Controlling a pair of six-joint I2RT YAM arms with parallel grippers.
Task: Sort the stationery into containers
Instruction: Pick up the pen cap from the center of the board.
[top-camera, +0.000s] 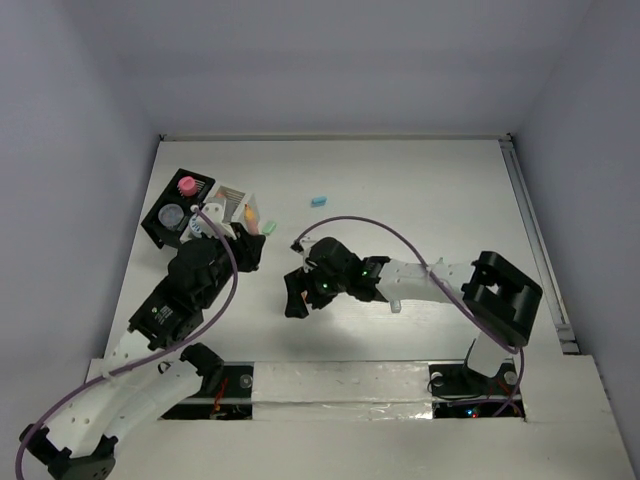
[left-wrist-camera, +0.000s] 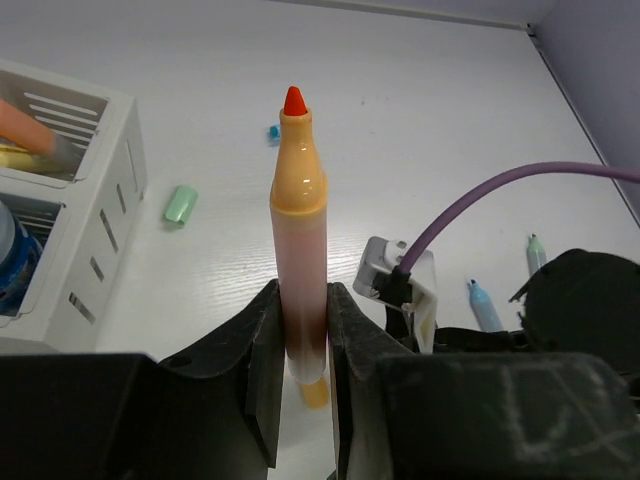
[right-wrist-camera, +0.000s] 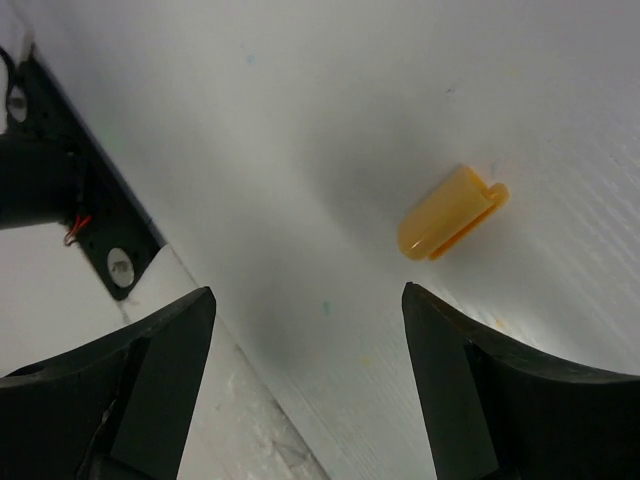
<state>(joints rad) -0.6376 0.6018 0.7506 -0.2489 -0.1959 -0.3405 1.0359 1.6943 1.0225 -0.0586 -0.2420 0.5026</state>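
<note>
**Left gripper holds an uncapped orange marker; right gripper open over its cap**

The left gripper (left-wrist-camera: 302, 305) is clamped on an orange marker (left-wrist-camera: 298, 225), held by its lower barrel. In the left wrist view the marker stands upright with its red tip bare.

The right gripper (right-wrist-camera: 308, 295) hangs above the table (top-camera: 420, 190) with its fingers spread and nothing between them. An orange cap (right-wrist-camera: 450, 212) lies on its side on the table beyond them, touching neither.

At the table's far left sits a black tray (top-camera: 152, 228) with a white box (left-wrist-camera: 100, 230) against it. The box's compartments hold orange and yellow sticks. A green cap (left-wrist-camera: 181, 203) lies just beside the box, and a blue piece (left-wrist-camera: 272, 132) lies farther out.
</note>
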